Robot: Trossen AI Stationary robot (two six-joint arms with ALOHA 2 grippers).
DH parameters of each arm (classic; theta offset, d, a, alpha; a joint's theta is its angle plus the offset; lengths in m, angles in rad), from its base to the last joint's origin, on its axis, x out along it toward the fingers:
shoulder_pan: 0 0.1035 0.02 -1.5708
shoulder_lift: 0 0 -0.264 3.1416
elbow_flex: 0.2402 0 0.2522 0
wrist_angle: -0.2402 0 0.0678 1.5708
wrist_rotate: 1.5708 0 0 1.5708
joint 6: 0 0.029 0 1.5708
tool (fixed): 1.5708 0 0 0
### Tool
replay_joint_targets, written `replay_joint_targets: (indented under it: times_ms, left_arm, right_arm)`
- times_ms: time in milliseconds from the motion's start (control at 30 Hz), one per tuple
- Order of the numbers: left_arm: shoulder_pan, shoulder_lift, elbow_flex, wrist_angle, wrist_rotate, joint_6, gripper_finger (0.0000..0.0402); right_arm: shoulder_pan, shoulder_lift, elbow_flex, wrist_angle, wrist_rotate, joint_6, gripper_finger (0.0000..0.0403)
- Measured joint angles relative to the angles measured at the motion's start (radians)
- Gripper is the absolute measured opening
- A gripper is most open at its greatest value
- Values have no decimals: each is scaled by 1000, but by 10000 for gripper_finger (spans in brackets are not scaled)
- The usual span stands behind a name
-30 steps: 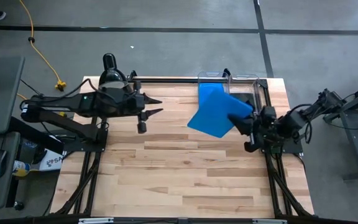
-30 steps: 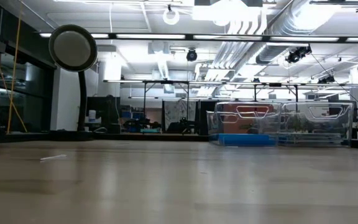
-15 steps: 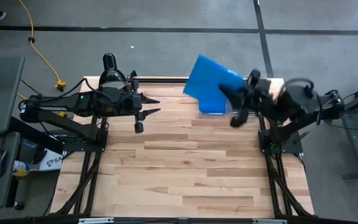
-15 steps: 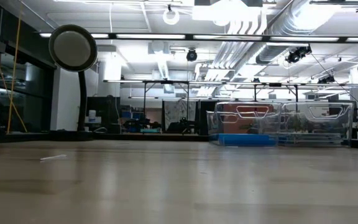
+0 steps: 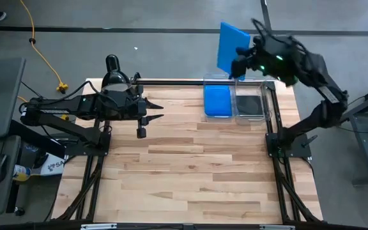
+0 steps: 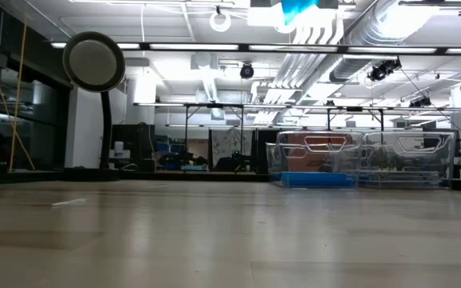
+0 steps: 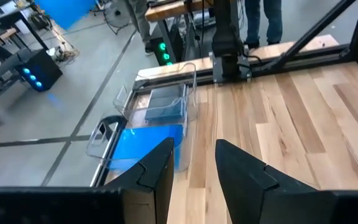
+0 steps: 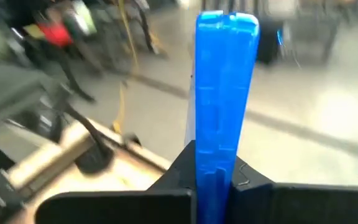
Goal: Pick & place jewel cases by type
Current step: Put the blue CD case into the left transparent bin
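My right gripper (image 5: 241, 55) is raised high over the table's far right corner, shut on a bright blue jewel case (image 5: 232, 39). That case shows edge-on in the right wrist view (image 8: 225, 87), and a bit of it at the low view's top (image 6: 298, 7). Below, two clear bins stand side by side at the far edge. One holds blue cases lying flat (image 5: 218, 101); the other holds a black case (image 5: 250, 103). My left gripper (image 5: 157, 110) waits open over the table's far left part, touching nothing. My right gripper pinches the blue jewel case between its two fingers (image 8: 179, 168) by one edge (image 8: 215, 155). The case stands on edge, its flat faces against the fingers, and sticks out well beyond the fingertips. It is lifted clear, high above the bins.
The bins (image 6: 314, 160) (image 6: 410, 160) sit against the far right corner by the right arm's base (image 5: 289, 144). A round black lamp head (image 5: 112, 64) stands at the far left. Bare wood (image 5: 190, 172) stretches over the table's middle and near part.
My right gripper has risen a little from high above the table beside the bins, swinging toward the far edge with the blue case. The case has turned from lying nearly flat to standing on edge.
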Motion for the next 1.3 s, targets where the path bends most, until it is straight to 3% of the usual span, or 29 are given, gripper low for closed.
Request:
replay_joint_targets:
  times_ms: [233,433,600,800,933,1300]
  left_arm:
    - [0,0,0,-33,9,0,117]
    - [0,-13,0,-87,4,0,117]
    - [0,-62,1,-167,-33,-1,117]
    - [0,-156,2,-233,-78,-1,117]
    - [0,-250,-46,-213,-74,17,117]
    - [0,-763,-430,7,92,-35,117]
  right_arm:
    - [-304,98,-56,-167,-356,99,0]
    - [-479,162,-198,-154,-571,118,0]
    - [-558,174,-382,-24,-741,128,0]
    - [-600,171,-554,67,-856,141,0]
    - [-603,170,-638,111,-877,146,0]
    - [-608,169,-836,374,-933,232,0]
